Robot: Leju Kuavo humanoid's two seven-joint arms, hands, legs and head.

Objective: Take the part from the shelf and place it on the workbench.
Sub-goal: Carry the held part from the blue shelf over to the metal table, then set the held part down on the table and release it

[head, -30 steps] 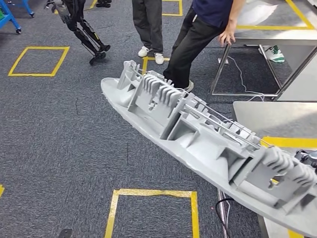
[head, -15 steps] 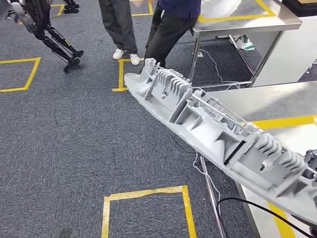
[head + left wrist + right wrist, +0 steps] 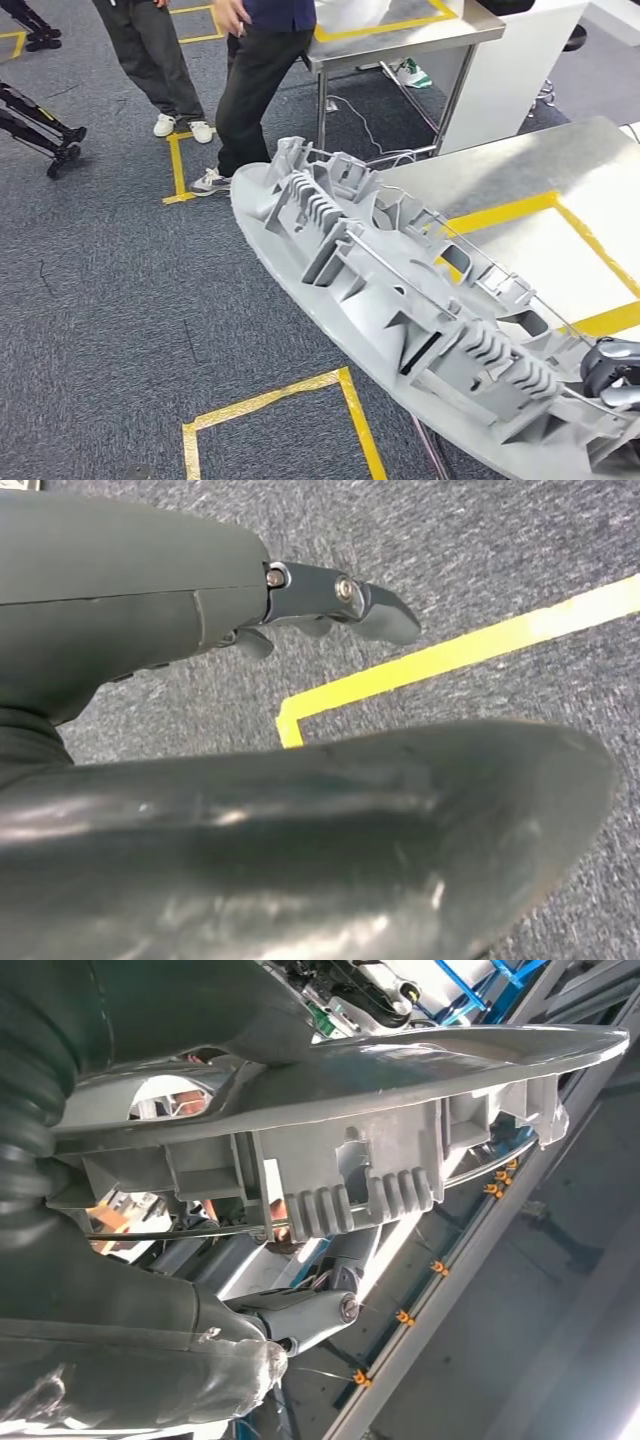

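Part (image 3: 392, 290) is off the shelf, long grey ribbed moulding held up in the air, running diagonally from mid-frame down to the lower right in the head view. Right hand (image 3: 613, 372) grips it at its near end; right wrist view shows the hand (image 3: 113, 1290) around the moulding's (image 3: 362, 1130) ribbed side, a finger (image 3: 302, 1318) under it. Far end now overhangs the carpet (image 3: 113, 300), mid section sits above the corner of the workbench (image 3: 543, 170), not touching that I can see. Versus a second ago the whole view has swung: camera moved, not the floor. Workbench with its yellow tape (image 3: 521, 212) takes much more of the right side now, and the second steel table (image 3: 392, 35) has shifted left at the top. Two people (image 3: 256, 70) shifted toward upper left with the pan. Part looks a bit larger in frame than before. Left hand (image 3: 226, 630) hangs over the carpet (image 3: 490, 540) beside a yellow tape line (image 3: 453, 652), holding nothing, fingers (image 3: 370, 605) loosely apart.
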